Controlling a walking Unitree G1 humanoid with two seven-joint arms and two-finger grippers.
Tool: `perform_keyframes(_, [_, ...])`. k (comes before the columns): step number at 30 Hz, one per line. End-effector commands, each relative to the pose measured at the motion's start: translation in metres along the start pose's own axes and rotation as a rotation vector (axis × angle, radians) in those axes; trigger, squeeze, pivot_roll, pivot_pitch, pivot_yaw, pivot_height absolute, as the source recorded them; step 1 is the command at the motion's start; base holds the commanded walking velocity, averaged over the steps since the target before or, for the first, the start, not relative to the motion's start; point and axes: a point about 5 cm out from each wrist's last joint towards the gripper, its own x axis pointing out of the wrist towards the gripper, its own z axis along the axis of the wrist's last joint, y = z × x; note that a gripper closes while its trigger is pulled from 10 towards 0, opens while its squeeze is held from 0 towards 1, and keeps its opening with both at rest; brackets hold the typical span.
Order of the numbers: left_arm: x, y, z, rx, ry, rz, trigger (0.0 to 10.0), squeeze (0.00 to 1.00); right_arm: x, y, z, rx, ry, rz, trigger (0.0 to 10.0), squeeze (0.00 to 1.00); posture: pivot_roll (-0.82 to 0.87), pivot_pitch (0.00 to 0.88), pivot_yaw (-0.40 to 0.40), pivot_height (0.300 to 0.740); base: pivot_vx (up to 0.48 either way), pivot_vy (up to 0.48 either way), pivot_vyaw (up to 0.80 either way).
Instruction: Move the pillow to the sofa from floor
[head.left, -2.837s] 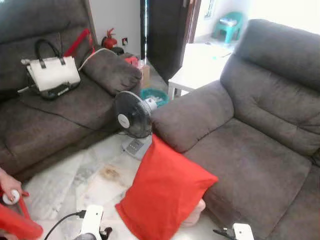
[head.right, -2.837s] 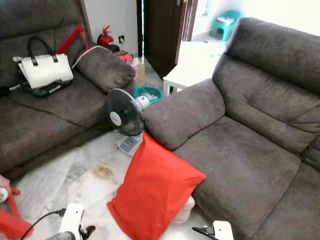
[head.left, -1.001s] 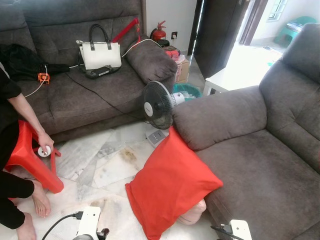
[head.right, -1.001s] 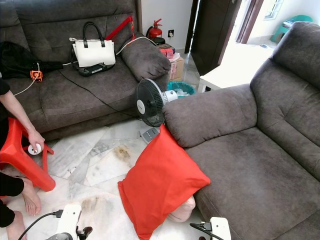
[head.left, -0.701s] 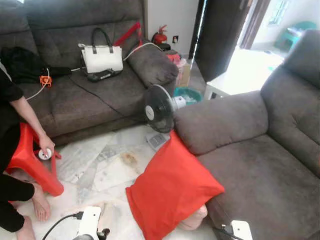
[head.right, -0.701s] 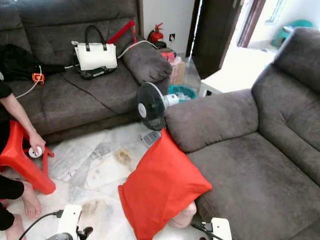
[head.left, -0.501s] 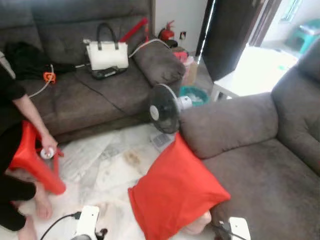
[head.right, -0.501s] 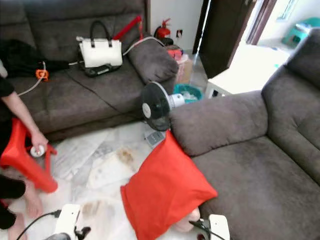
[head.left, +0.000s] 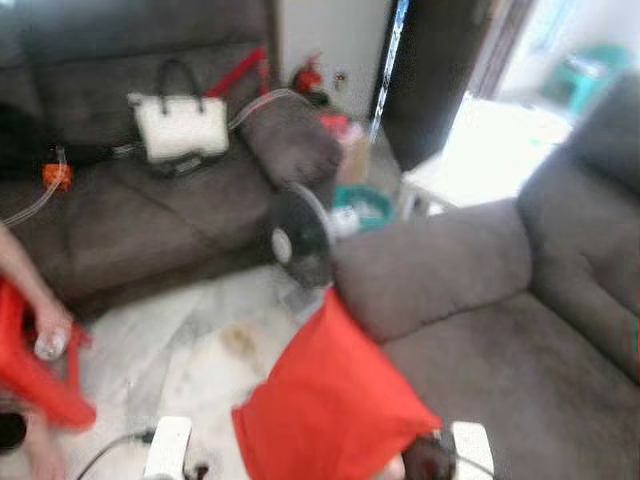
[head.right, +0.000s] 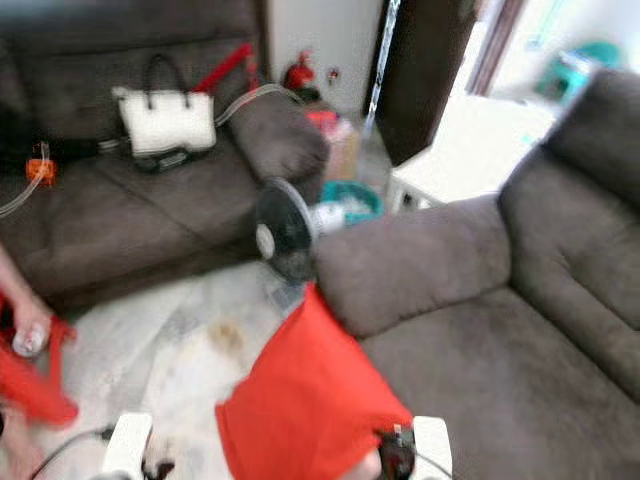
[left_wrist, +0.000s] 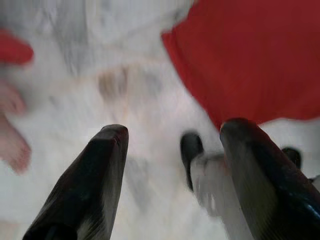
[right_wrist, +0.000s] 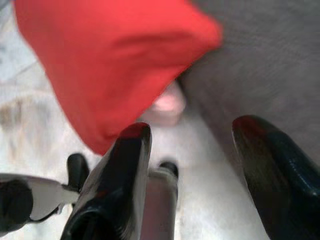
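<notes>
Head views blurred. Left gripper fingers spread apart, nothing between them, over pale marble floor. Right gripper likewise spread wide and empty, just short of the red pillow. Pillow stands on the floor, leaning against the front of the near grey sofa (something pale pink under its lower corner, unclear what). Beyond it: a small black fan; a person's hand on a red stool at left; farther back, a second sofa carrying a white handbag.
</notes>
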Motion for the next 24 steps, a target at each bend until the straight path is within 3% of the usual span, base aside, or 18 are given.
perform_keyframes(1, [0.002, -0.011, 0.003, -0.005, -0.004, -0.026, 10.0, 0.00, -0.005, -0.013, -0.013, -0.006, 0.038, -0.036, 10.0, 0.00, 0.06, 0.023, -0.067, 0.740, 0.289, 0.000, 0.00])
perform_keyframes(16, [0.001, -0.009, 0.004, 0.016, -0.030, 0.011, 10.0, 0.00, -0.005, -0.013, -0.012, 0.007, 0.026, -0.033, 10.0, 0.00, 0.06, 0.021, -0.068, 0.740, 0.017, 0.000, 0.00])
perform_keyframes(20, [0.000, -0.006, 0.009, 0.022, -0.119, 0.093, 10.0, 0.00, -0.005, -0.014, -0.009, -0.005, -0.008, -0.035, 10.0, 0.00, 0.07, 0.024, -0.069, 0.740, 0.000, 0.000, 0.00])
perform_keyframes(21, [-0.003, -0.003, 0.013, 0.008, -0.199, 0.157, 10.0, 0.00, -0.005, -0.013, -0.005, -0.001, -0.061, -0.032, 10.0, 0.00, 0.07, 0.028, -0.067, 0.740, 0.000, 0.000, 0.00])
perform_keyframes(23, [-0.005, -0.002, 0.016, 0.009, -0.248, 0.186, 10.0, 0.00, -0.006, -0.013, -0.002, 0.014, -0.096, -0.031, 10.0, 0.00, 0.07, 0.029, -0.067, 0.740, 0.000, 0.000, 0.00])
perform_keyframes(24, [-0.008, -0.001, 0.021, 0.006, -0.330, 0.212, 10.0, 0.00, -0.007, -0.013, 0.002, 0.038, -0.158, -0.032, 10.0, 0.00, 0.07, 0.026, -0.066, 0.740, 0.000, 0.000, 0.00])
